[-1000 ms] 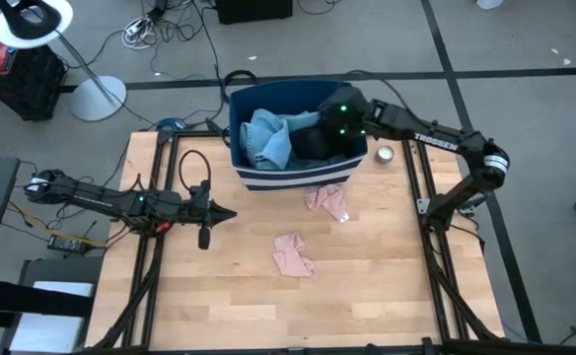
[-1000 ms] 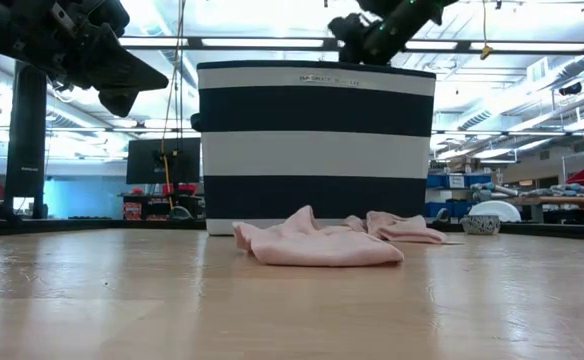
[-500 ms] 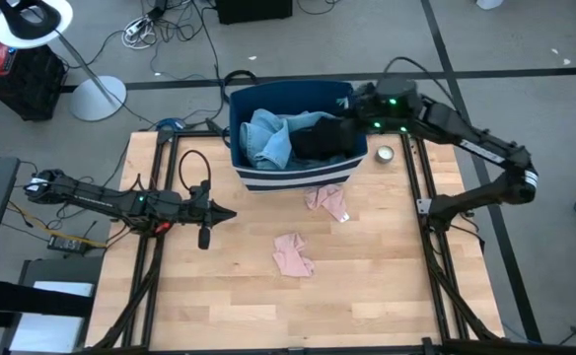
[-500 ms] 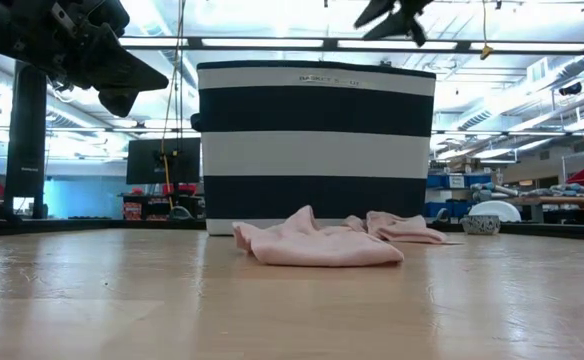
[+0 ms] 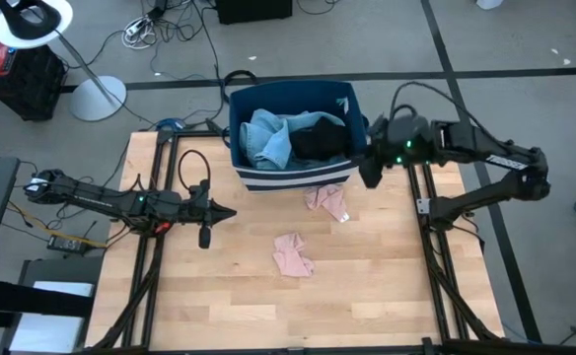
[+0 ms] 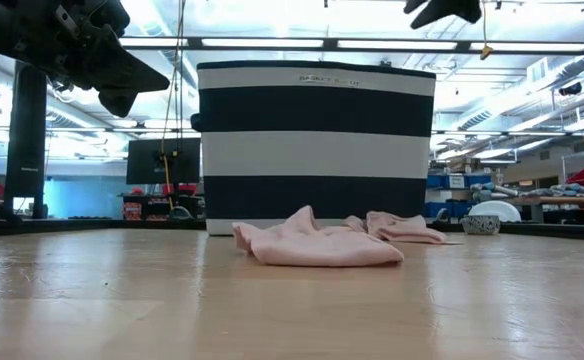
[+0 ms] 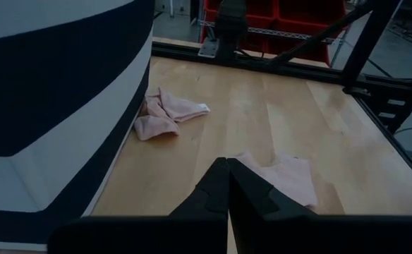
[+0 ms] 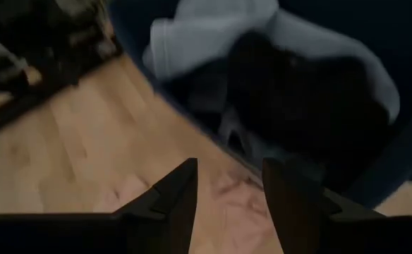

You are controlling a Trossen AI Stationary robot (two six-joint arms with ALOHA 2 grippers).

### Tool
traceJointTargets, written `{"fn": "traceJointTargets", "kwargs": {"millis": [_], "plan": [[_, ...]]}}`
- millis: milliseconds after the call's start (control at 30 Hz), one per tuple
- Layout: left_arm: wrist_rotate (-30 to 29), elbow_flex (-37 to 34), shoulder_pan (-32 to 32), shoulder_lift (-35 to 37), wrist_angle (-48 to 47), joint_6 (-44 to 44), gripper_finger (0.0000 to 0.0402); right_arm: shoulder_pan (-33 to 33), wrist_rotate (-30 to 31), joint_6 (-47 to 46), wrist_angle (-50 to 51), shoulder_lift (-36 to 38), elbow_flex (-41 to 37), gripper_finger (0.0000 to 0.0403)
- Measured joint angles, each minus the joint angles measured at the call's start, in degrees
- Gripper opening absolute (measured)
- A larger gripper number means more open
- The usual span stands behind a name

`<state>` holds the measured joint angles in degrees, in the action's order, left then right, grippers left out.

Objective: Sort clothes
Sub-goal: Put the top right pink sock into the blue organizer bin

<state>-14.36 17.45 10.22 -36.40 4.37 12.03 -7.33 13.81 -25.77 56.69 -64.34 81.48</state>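
A navy bin with white stripes (image 5: 290,176) stands at the table's far edge. Light blue denim (image 5: 268,138) and a black item (image 5: 323,140) lie inside it. Two pink garments lie flat on the wood: one just in front of the bin (image 5: 327,200), one nearer the middle (image 5: 293,254). My right gripper (image 5: 367,170) hangs open and empty, high beside the bin's right near corner; its wrist view looks down on the denim (image 8: 213,28) and the black item (image 8: 298,92). My left gripper (image 5: 227,213) is shut and empty at the table's left, above the wood.
Dark frame rails (image 5: 431,247) run along the table's left and right sides. A small grey bowl-like thing (image 6: 480,224) sits to the right of the bin. Bare wood (image 5: 268,306) spreads over the table's near half.
My right gripper has drawn away from above the bin's clothes, rising and moving toward the table's right and near edges, to beside the bin's right near corner. It stays open and empty. The clothes have not moved.
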Motion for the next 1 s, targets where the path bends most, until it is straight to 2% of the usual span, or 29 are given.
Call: {"fn": "traceJointTargets", "kwargs": {"millis": [200, 433, 667, 900, 1000], "plan": [[0.0, 0.0, 0.0, 0.0, 0.0, 0.1, 0.0006, 7.4, 7.4, -4.2, 1.7, 0.2, -6.4, 0.0162], [0.0, 0.0, 0.0, 0.0, 0.0, 0.1, 0.0006, 14.3, 11.8, -14.4, -3.5, 0.6, -20.9, 0.0162], [0.0, 0.0, 0.0, 0.0, 0.0, 0.2, 0.0006, 18.5, 15.9, -19.7, -22.6, 0.6, -37.7, 0.016], [0.0, 0.0, 0.0, 0.0, 0.0, 0.2, 0.0006, 18.4, 24.5, -22.6, -40.2, 0.6, -52.2, 0.016], [0.0, 0.0, 0.0, 0.0, 0.0, -0.2, 0.0006, 17.9, 26.3, -24.4, -50.4, 0.6, -58.2, 0.0161]]}}
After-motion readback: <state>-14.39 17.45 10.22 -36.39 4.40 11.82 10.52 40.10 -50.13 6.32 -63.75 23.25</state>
